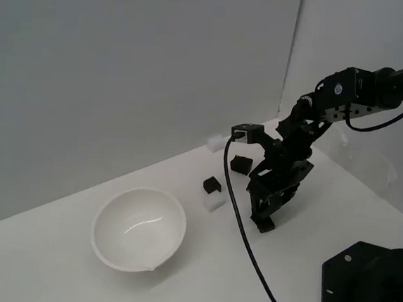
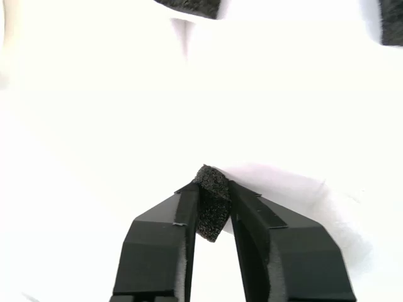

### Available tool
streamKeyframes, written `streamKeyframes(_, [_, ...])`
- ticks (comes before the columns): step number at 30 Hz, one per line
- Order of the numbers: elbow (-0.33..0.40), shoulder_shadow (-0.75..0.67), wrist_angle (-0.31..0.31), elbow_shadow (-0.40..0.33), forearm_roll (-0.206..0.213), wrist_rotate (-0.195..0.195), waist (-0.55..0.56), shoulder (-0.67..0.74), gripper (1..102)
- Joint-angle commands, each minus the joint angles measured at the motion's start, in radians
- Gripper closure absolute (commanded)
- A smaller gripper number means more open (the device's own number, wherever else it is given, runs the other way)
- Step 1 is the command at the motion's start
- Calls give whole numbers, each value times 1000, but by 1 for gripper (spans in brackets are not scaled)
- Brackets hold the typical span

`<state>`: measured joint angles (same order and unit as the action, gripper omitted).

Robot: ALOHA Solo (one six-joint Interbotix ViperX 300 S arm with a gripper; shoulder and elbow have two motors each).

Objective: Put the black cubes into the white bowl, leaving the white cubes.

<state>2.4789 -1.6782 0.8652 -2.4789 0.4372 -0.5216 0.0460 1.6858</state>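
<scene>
Bowl (image 1: 139,228): white, round, deep and glossy, standing at the exterior view's left on the white table (image 1: 50,272); nothing shows inside it. Black cube, loose (image 1: 212,186): on the table to the right of the bowl, apart from its rim. White cube (image 1: 215,202): just beside that black cube, on its near side, faint against the surface. White cube, second (image 1: 215,143): farther back by the grey wall, pale and hard to outline. Black cube, second loose one (image 1: 241,164): farther right, close beside the arm's dangling camera mount. Other white cubes: none told apart with certainty in either view. Gripper (image 2: 214,211): at the right of the row, lowered to the table, its two dark fingers (image 2: 167,242) drawn in narrow around a third black cube (image 2: 211,202), which sits pinched between the inner faces with one corner poking out past the tips; in the exterior view the gripper (image 1: 266,219) hides this cube, so whether the cube is lifted or touching the table cannot be told. Cable (image 1: 240,229): black, trailing from the arm toward the near edge. Black base plate (image 1: 369,289): lower right corner. Relation governing the coming move, as a judgement: the bowl lies toward the exterior view's left of the gripper and somewhat nearer the camera, with the first loose black cube and its white neighbour between them, so a carry should go up first and pass above that pair before release over the bowl.
</scene>
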Motion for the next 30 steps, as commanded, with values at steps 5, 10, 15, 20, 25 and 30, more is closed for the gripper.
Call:
streamKeyframes(5, [12, -78, 34, -11, 12, -3, 23, 71, 100])
streamKeyframes(10, [0, -153, 55, 3, 15, 0, 52, 147, 100])
streamKeyframes(15, [-35, -265, 55, 37, 15, 17, 72, 259, 100])
streamKeyframes(20, [-49, -362, 55, 49, 15, 26, 81, 357, 100])
streamKeyframes(25, [-52, -430, 52, 55, 15, 48, 103, 423, 100])
streamKeyframes(30, [-64, -499, 38, 67, 29, 48, 117, 492, 100])
